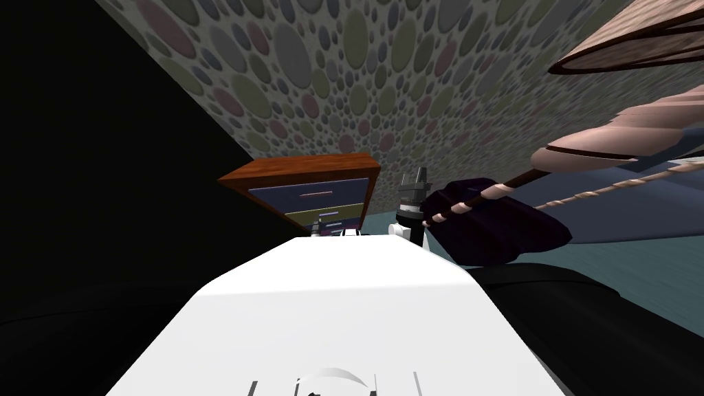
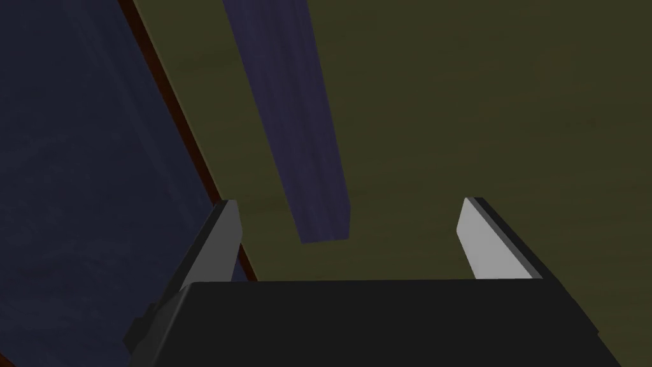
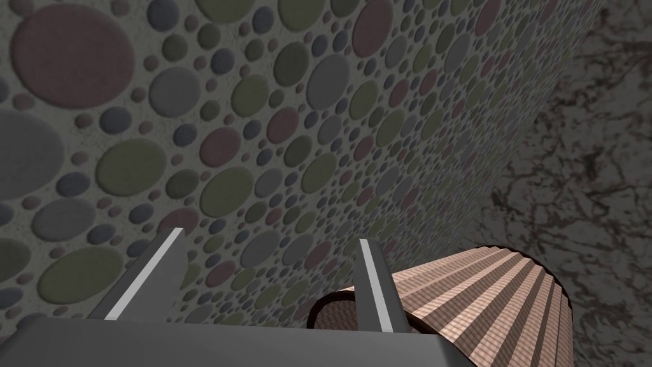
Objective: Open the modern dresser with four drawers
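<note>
Dresser (image 1: 302, 168), red-brown framed with blue and olive drawer fronts, stands against the dotted wall (image 1: 357, 75) just ahead of the robot. The left end effector (image 2: 349, 202) is released, its fingers (image 2: 219, 242) spread, with the end of a dark blue handle bar (image 2: 299, 127) on the olive drawer front (image 2: 446, 115) between them. The right end effector (image 1: 416, 177), raised beside the dresser, is released too.

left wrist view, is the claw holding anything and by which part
Nothing is held: the left claw is open, with the blue handle ending between its fingers and touching neither.
</note>
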`<state>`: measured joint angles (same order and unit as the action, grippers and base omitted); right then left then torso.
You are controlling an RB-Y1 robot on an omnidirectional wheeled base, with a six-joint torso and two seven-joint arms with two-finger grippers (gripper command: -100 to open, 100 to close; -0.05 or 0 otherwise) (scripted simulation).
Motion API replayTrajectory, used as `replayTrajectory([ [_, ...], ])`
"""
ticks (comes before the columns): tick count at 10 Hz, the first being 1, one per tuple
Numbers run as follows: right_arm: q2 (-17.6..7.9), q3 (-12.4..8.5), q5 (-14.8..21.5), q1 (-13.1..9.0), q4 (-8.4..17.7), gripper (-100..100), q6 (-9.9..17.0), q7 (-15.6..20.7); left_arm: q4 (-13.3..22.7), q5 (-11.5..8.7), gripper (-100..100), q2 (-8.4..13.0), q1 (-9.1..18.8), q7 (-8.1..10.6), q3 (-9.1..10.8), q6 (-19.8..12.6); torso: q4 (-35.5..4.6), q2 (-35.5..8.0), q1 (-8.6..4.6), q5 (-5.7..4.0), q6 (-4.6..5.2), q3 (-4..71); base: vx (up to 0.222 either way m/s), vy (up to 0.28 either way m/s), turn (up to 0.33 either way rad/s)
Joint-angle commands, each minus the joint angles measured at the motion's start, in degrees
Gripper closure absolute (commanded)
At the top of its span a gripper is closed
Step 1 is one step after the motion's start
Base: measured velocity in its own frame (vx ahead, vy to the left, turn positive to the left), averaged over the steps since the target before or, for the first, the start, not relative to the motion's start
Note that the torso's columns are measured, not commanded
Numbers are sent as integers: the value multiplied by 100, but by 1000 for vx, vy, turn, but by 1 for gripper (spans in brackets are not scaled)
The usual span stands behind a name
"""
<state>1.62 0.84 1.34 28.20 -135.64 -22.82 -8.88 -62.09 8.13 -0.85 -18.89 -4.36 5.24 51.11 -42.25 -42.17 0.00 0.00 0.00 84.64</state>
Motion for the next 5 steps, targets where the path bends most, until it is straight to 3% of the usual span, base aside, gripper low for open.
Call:
replayTrajectory([
  [1,0,0,0,0,0,0,0,0,114,7,100,-16,-59,-14,-11,161,-2,-12,1,1,-1,-6,-24,10,15],
  [3,0,0,0,-1,0,0,0,0,-24,11,100,8,-22,20,-24,73,28,7,26,26,-1,-9,-49,-13,9],
  [5,1,0,0,-2,1,0,0,0,-107,24,100,22,-60,45,-41,-27,23,-5,11,23,5,-10,-164,-43,22],
])
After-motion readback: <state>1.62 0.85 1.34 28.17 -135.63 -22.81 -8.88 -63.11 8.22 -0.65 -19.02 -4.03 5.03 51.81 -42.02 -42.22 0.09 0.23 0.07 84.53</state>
